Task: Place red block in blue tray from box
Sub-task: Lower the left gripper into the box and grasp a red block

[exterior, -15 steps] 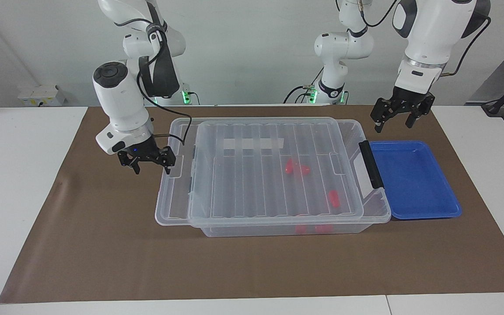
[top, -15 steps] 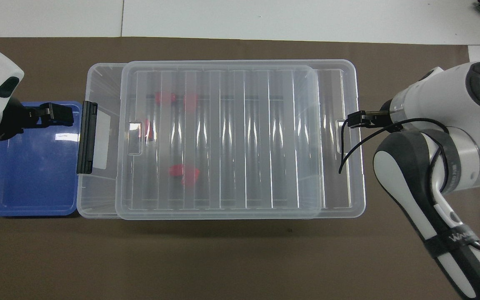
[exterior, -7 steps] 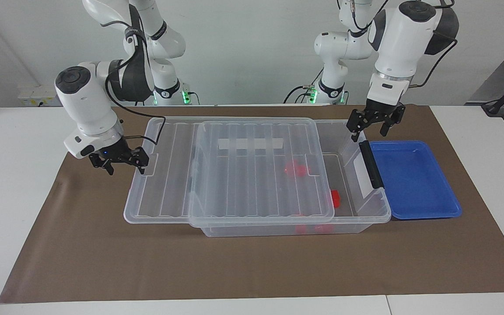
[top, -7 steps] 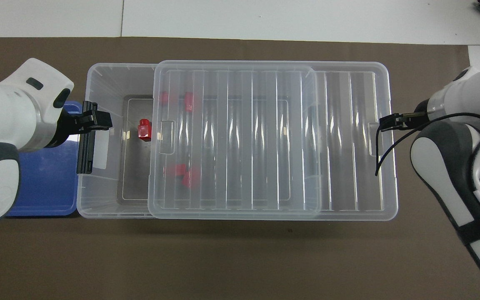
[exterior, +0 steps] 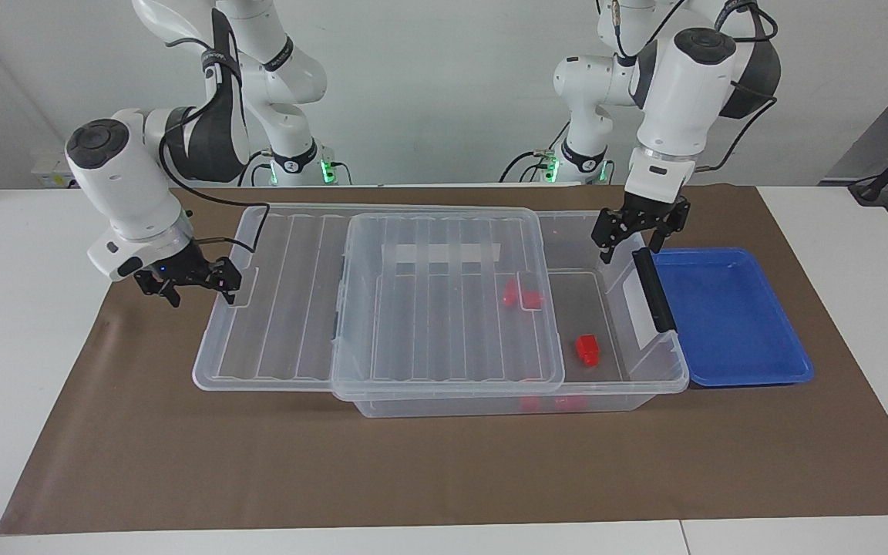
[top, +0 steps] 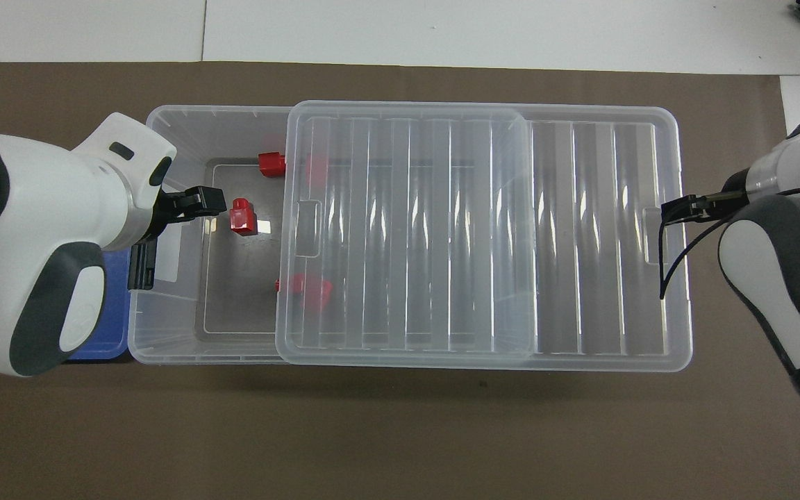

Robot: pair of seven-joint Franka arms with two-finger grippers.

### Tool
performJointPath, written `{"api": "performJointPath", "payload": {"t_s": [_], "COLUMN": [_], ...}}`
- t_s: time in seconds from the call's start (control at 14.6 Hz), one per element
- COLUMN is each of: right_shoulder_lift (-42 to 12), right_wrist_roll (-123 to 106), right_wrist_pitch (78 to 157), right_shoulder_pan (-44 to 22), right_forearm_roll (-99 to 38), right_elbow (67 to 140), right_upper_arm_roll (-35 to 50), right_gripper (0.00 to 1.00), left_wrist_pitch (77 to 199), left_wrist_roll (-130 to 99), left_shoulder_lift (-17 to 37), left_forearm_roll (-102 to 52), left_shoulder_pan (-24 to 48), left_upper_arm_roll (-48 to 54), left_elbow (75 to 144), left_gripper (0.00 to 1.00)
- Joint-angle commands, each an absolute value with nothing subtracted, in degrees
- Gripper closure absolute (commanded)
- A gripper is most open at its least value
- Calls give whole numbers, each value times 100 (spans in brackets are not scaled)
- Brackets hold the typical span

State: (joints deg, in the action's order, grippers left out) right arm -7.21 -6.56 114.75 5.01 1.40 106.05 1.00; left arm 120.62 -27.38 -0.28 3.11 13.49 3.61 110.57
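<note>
The clear box [exterior: 667, 378] lies mid-table, its black handle [exterior: 652, 289] next to the blue tray [exterior: 729, 316]. Its ribbed lid [exterior: 282, 308] is slid toward the right arm's end, baring the handle end. The red block [exterior: 586, 348] sits on the bared floor and also shows in the overhead view [top: 241, 215]. My left gripper [exterior: 630, 240] is open and empty over that open end, above and apart from the block. My right gripper [exterior: 201, 291] is open, with one finger hooked inside the lid's end rim. In the overhead view my left arm hides most of the tray [top: 117, 312].
Other red pieces lie in the box: a cluster [exterior: 523, 294] at the lid's edge, and some [exterior: 552, 402] against the wall farthest from the robots. A brown mat [exterior: 444, 478] covers the table.
The right gripper has drawn the lid toward the right arm's end, uncovering the red block. The left gripper has moved from over the tray to over the box's open end.
</note>
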Motion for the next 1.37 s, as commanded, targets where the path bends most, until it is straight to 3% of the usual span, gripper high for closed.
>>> {"api": "performJointPath", "payload": {"t_s": [0.0,0.69,1.3], "right_shoulder_lift": [-686,-607,157], "right_wrist_roll": [-1045,-1125,33], "right_wrist_pitch": [11391,11259,10628], "right_shoulder_pan": [764,782,396], "right_forearm_roll": [167,167,97], "right_elbow": [10608,10556,10564], "right_upper_arm_roll": [149,132,176], "right_gripper": [1,1,0], "left_wrist_pitch": [12480,13613,14290], "left_wrist_roll": [-2926,-3357,-3313], "left_shoulder_lift": [254,852,1528], "left_forearm_roll": [290,729,1395], "left_shoulder_pan": [1581,1775,1679], "left_upper_arm_roll": [264,255,246], "left_elbow": [11206,11715,11707], "left_gripper": [0,0,0]}}
